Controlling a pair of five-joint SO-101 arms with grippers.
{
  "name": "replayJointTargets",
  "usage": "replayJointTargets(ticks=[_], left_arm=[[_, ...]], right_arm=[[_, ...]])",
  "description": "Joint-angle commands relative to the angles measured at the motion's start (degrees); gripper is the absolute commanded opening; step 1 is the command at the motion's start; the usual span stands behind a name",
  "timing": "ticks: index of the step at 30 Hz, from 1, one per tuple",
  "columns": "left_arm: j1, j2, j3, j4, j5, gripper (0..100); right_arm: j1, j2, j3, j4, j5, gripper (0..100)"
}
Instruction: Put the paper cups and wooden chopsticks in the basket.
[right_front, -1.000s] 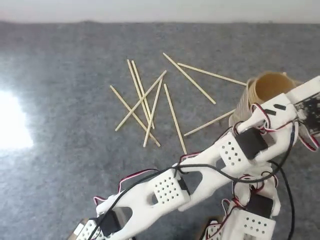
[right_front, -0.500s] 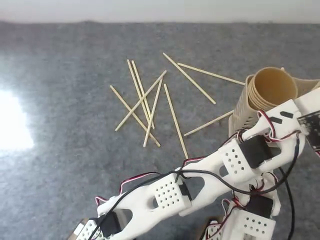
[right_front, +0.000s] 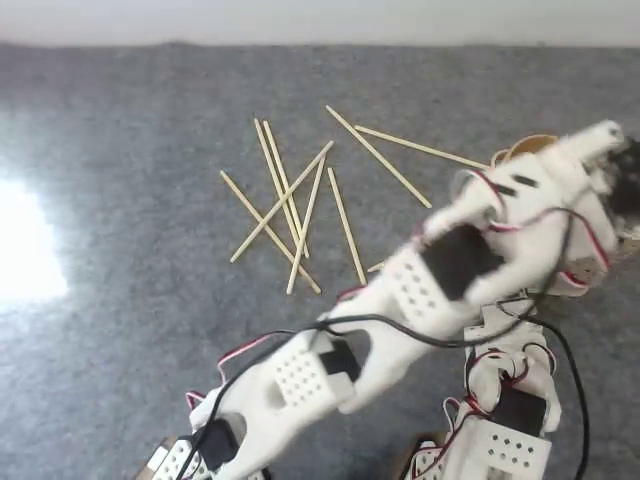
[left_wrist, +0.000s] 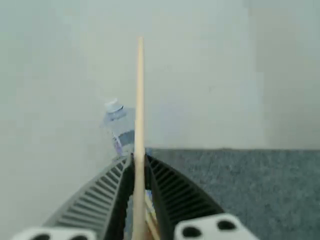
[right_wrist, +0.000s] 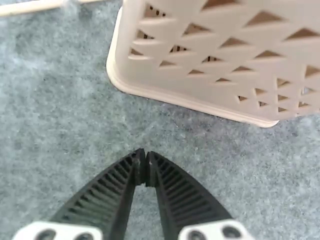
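Swung up over the paper cups (right_front: 528, 146) (mostly hidden now), the left hand (left_wrist: 139, 159) pinches one chopstick (left_wrist: 139, 95) while the right hand (right_wrist: 145, 156) sits closed, empty, near the basket (right_wrist: 215, 75).

This looks like a robotics lab or test bench rather than a home. A flat counter covered in grey felt-like matting (right_front: 120, 330) carries two white perforated plastic robot arms (right_front: 420, 290) with bare servo motors and loose red, black and white wiring. Behind the counter's far edge rises a plain white wall (right_front: 320, 20). A clear plastic water bottle (left_wrist: 120, 122) stands by that edge.
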Motion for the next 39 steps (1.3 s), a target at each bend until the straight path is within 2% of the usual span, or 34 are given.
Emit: replayJointTargets(ticks=[1, 3, 10, 14, 17, 20, 25, 29, 30, 33, 37, 39], left_arm=[[-2.64, -10.64, -2.86, 16.88, -0.53, 1], [-4.22, -15.21, -2.86, 23.47, -0.44, 1], [-9.58, -28.92, -2.68, 36.92, -0.44, 1], [-14.68, -32.26, -1.54, 36.84, 0.35, 1], [-15.38, -33.67, -1.45, 36.92, 1.85, 1], [-15.21, -33.49, -1.10, 36.92, 3.78, 1], [-15.30, -34.11, 7.96, 36.92, 6.86, 1], [-15.56, -34.11, 13.41, 36.92, 6.95, 1], [-15.56, -34.11, 14.20, 36.92, 6.95, 1], [-16.26, -34.11, 14.90, 36.92, 6.59, 1], [-22.42, -34.11, 13.67, 36.84, 6.42, 1], [-25.85, -34.11, 13.85, 36.84, 6.59, 1]], right_arm=[[0.31, -0.40, 0.88, -0.57, -0.62, 0.7], [0.31, -0.40, 0.88, -0.57, -0.62, 0.7], [0.31, -0.40, 0.88, -0.57, -0.62, 0.7], [-0.22, -0.40, 0.88, -1.10, -0.53, 0.9], [-0.13, -0.40, -0.09, -1.98, -0.44, 0.8], [1.10, -0.48, -7.21, -3.30, -0.44, 0.7], [5.58, -0.48, -23.30, -4.00, -0.88, 0.7], [5.76, -0.48, -26.37, -7.69, -0.97, 0.9], [6.02, -0.48, -26.37, -9.19, -1.58, 0.9], [6.90, 0.22, -26.99, -12.18, -10.46, 2.3], [6.64, 0.31, -30.15, -12.35, -15.12, 9.7], [3.91, 0.48, -32.44, -12.44, -17.41, 7.9]])
